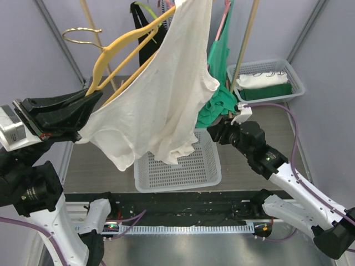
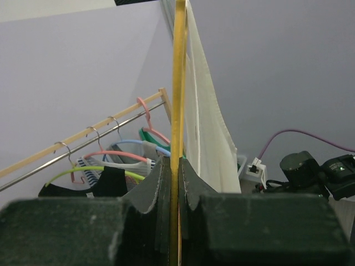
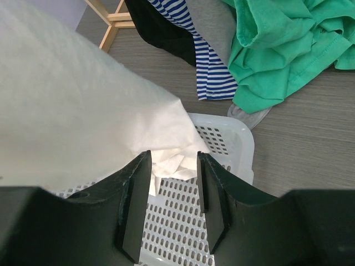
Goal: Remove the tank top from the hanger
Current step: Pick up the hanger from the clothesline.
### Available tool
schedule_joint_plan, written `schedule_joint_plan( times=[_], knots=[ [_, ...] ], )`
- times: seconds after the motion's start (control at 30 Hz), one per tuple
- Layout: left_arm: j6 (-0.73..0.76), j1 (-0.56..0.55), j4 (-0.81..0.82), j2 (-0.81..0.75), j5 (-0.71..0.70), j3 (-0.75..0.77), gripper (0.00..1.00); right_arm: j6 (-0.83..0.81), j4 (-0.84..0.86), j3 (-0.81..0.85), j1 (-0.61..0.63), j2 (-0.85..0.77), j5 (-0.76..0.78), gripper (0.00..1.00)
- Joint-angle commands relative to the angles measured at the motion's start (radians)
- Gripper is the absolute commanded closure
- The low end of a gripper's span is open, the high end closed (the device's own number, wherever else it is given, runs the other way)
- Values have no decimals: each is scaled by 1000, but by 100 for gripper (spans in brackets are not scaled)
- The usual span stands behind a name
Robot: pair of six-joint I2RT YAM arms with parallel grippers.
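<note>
the top external camera sits high behind the robot and looks down and forward over the tabletop (image 1: 100,166), taking in the white basket (image 1: 177,172) and the clothes rack (image 1: 247,44). the left wrist camera peers from just behind the left gripper (image 2: 173,166), tilted upward along the yellow hanger (image 2: 178,83) toward the wall. the right wrist camera looks steeply down past the right gripper (image 3: 173,163) at a corner of the basket. all three catch the white tank top (image 1: 161,94); the left wrist view also shows the right arm (image 2: 305,172).

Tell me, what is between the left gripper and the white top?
The yellow hanger. The left wrist view shows the left gripper shut on its bar, with the white top hanging against it just beyond.
</note>
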Motion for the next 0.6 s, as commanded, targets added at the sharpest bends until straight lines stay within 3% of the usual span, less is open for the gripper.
schedule_joint_plan(
  times=[0.0,0.57],
  knots=[
    [8,7,27,-36,11,-39,100,-2,29,18,3,10,4,54],
    [-22,7,19,-78,63,-43,100,-3,40,27,3,30,1,54]
  ],
)
